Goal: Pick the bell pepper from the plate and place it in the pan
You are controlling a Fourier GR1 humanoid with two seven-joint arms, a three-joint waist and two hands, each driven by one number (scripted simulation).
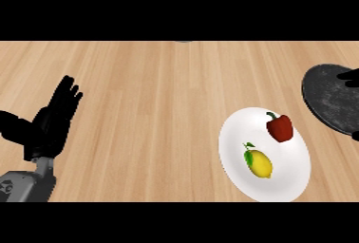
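**Looking down at the counter: pepper on the plate, pan at far right**

From where I stand, the grey left forearm (28, 182) comes in at the lower left corner and ends in the black left hand (49, 126). That hand is released. Its fingers are straight and point away across the wood, and its thumb is spread out to the left. It holds nothing, touches nothing, and rests well apart from everything else.

The counter (161, 95) is pale wood, with planks running away from me. At its far edge, near the middle, sits 1 small dark thing (184, 41). It is cut off, and I cannot tell what it is.

Right of the middle lies a white plate (235, 137) with 2 things on it. The lemon (260, 163) is yellow with a green leaf at its top, and it lies on the plate's lower half. The pepper (279, 127) is red with a green stem and lies on the plate's upper right part, close to the rim on the pan's side. The 2 are apart, with bare white plate between them. So the pepper is on the plate and not in the pan.

The pan (329, 99) is dark grey and round. It sits just beside the plate's upper right rim and is cut off by the right edge.

Over the pan's upper part, at that same edge, a black bit of the right hand (348, 78) shows. So little of it is in sight that I cannot tell whether it is released or clenched.
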